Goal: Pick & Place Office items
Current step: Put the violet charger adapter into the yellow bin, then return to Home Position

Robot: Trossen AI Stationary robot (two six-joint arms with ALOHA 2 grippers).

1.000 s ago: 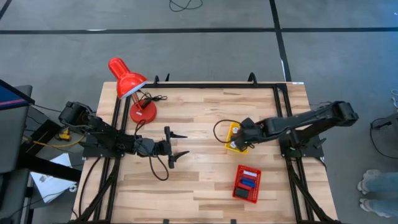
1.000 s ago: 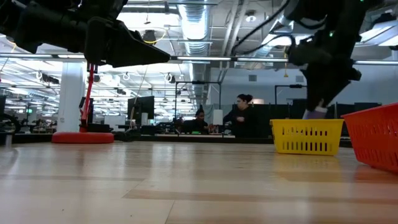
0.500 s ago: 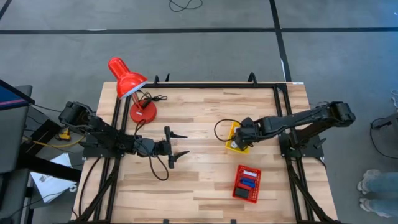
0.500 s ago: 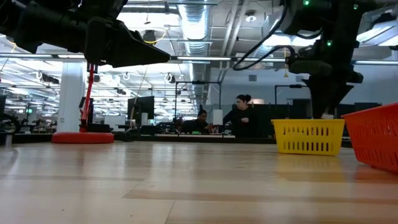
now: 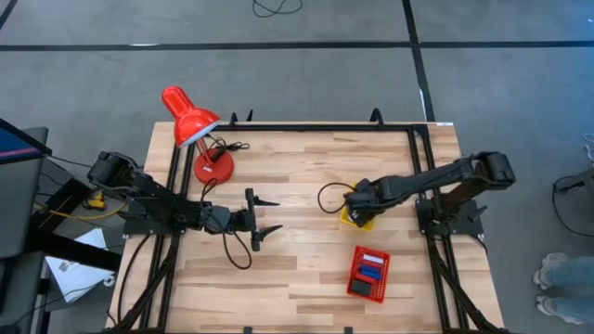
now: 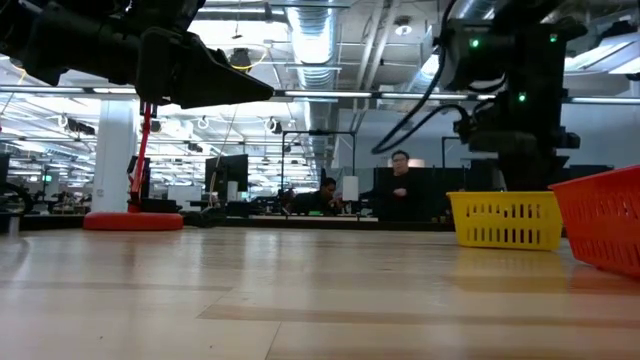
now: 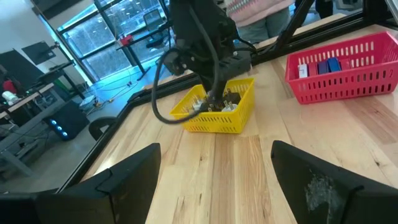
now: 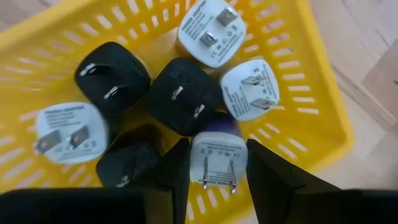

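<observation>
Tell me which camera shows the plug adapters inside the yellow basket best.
The right wrist view: it looks straight into the yellow basket at white and black plug adapters, one white adapter between the right gripper jaws. The left wrist view shows them small, the high view hides them under the arm, and the low view shows only the basket wall.

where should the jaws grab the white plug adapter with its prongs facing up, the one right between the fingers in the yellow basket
Take the white adapter by its two flat side faces, coming straight down from above. It lies prongs-up in the yellow basket, with black adapters packed close beside it. The right gripper already holds it, jaws closed on either side.
</observation>
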